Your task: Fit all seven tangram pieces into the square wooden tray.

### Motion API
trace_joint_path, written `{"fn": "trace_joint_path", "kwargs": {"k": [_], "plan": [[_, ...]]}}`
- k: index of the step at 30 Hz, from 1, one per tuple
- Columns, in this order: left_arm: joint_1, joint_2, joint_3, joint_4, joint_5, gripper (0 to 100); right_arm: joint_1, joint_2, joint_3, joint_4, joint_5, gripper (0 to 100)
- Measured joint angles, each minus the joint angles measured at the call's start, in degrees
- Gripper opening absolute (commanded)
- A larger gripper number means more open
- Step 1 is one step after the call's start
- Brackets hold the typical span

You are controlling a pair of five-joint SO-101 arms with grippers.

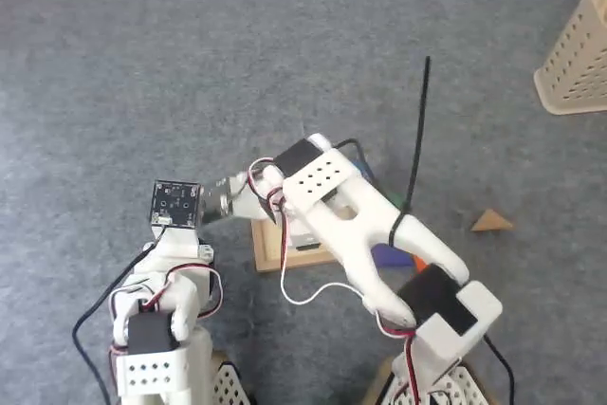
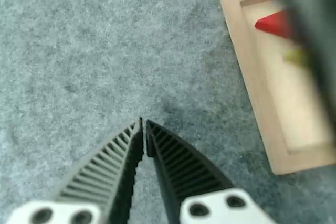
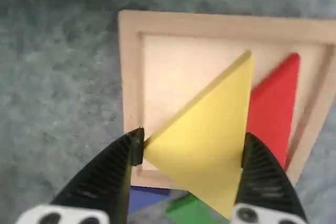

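Note:
My right gripper (image 3: 191, 148) is shut on a large yellow triangle (image 3: 210, 135), held tilted just above the square wooden tray (image 3: 128, 77). A red triangle (image 3: 273, 103) lies in the tray beside it. A blue piece (image 3: 147, 198) and a green piece (image 3: 191, 211) sit just outside the tray's near rim. In the high view the right arm (image 1: 351, 220) covers most of the tray (image 1: 268, 251). My left gripper (image 2: 143, 125) is shut and empty, low over the carpet beside the tray (image 2: 247, 66). A tan triangle (image 1: 491, 222) lies apart on the carpet to the right.
Grey carpet covers the whole work surface. A cream perforated basket (image 1: 574, 54) stands at the far right. A black cable (image 1: 417, 139) rises from the right arm. Blue (image 1: 389, 255) and orange (image 1: 417, 261) pieces peek out beneath that arm.

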Motion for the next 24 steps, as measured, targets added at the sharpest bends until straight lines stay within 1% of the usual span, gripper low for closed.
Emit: {"fn": "trace_joint_path", "kwargs": {"k": [7,10,15,19,24], "plan": [[-0.09,0.0,0.0,0.0,0.0,1,-1.67,3.87,0.0,0.09,22.77,20.1],[-0.09,0.0,0.0,0.0,0.0,1,-1.49,5.01,0.0,2.37,28.84,22.9],[-0.09,0.0,0.0,0.0,0.0,1,-1.41,5.45,0.0,2.73,29.89,28.3],[-0.09,0.0,0.0,0.0,0.0,1,-1.41,5.45,0.0,2.73,28.04,28.6],[-0.09,0.0,0.0,0.0,0.0,1,1.14,5.54,0.0,2.73,25.76,28.6]]}}
